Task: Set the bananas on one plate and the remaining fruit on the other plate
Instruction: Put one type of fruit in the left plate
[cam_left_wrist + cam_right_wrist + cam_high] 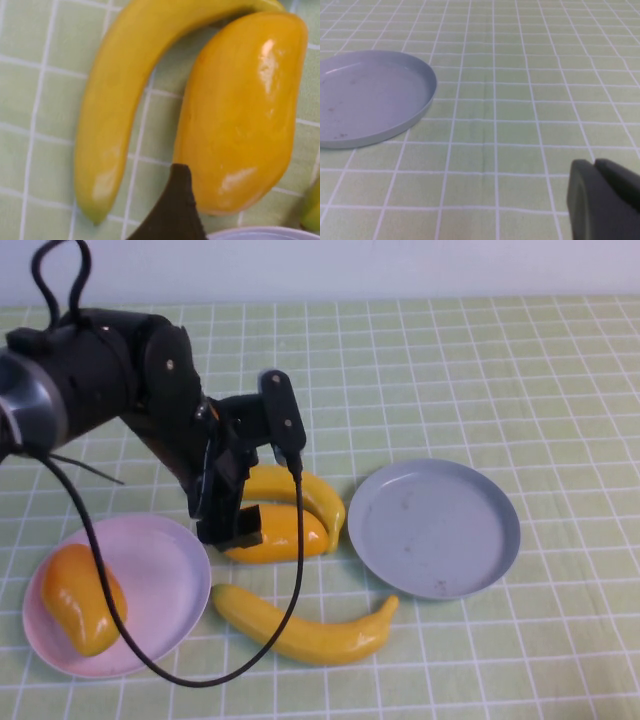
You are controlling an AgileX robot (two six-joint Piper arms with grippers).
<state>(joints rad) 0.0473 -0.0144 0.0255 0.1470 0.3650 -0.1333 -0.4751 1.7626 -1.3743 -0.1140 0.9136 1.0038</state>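
Two bananas (305,630) (300,492) and one mango (270,532) lie on the desk (520,360) between the pink plate (165,580), holding another mango (80,598), and the bare grey plate (435,528) at three o'clock. The left tool (232,530) hovers over the desk mango, its grip unclear; the right tool (602,200) looks clenched beside the grey plate.

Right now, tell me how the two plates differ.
The pink plate holds one mango; the grey plate holds nothing. The pink plate sits on the robot's left, beside the left gripper, which is above the second mango; the grey plate sits to the right. The right gripper is off beyond the grey plate. Both are round, shallow and rimmed, and look alike in size.
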